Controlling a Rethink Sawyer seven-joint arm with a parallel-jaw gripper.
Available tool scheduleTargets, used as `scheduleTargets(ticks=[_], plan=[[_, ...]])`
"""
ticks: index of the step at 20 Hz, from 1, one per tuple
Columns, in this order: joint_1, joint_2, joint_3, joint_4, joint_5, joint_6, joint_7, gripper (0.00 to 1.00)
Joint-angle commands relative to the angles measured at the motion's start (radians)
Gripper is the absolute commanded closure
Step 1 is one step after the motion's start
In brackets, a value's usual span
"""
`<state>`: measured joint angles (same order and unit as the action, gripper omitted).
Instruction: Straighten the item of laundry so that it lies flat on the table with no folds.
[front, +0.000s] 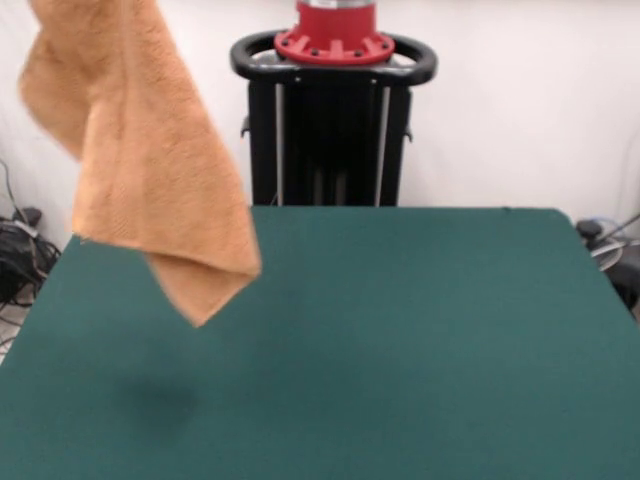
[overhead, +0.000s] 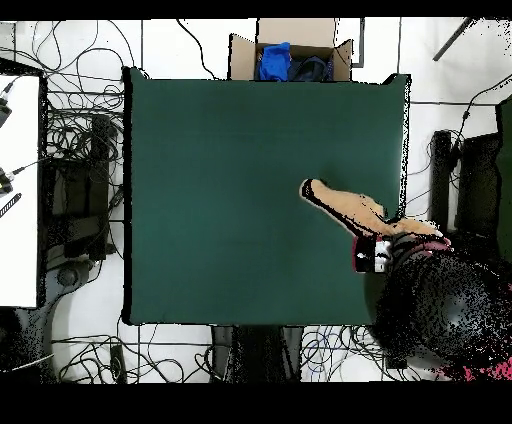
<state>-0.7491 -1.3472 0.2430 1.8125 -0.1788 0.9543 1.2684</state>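
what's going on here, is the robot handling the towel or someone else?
The robot at the table's edge is holding the orange-tan towel up in the air, arm stretched over the green table. The towel hangs bunched and folded, off the tabletop, so nothing is laid flat yet. Only the robot's pedestal shows in the front view; its gripper is visible only from overhead.

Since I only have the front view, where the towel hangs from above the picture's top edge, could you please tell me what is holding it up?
Observer: The robot. The overhead view shows its arm at the edge of the table, holding the towel.
Operator: Is the pincer anywhere over the table?
Observer: Yes. The overhead view shows it over the right part of the green top.
Operator: Is there anything past the table edge on my camera's side?
Observer: Yes, an open cardboard box with blue cloth inside.
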Motion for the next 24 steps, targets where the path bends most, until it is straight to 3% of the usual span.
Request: scheduleTargets(ticks=[1,11,17,24], plan=[[-0.003,0.111,0.091,0.074,-0.030,-0.038,-0.168,1.00],[0.029,0.173,0.101,0.055,-0.083,-0.112,-0.090,1.00],[0.029,0.216,0.109,0.094,-0.111,-0.228,-0.035,1.00],[0.049,0.219,0.104,0.065,-0.114,-0.196,-0.025,1.00]])
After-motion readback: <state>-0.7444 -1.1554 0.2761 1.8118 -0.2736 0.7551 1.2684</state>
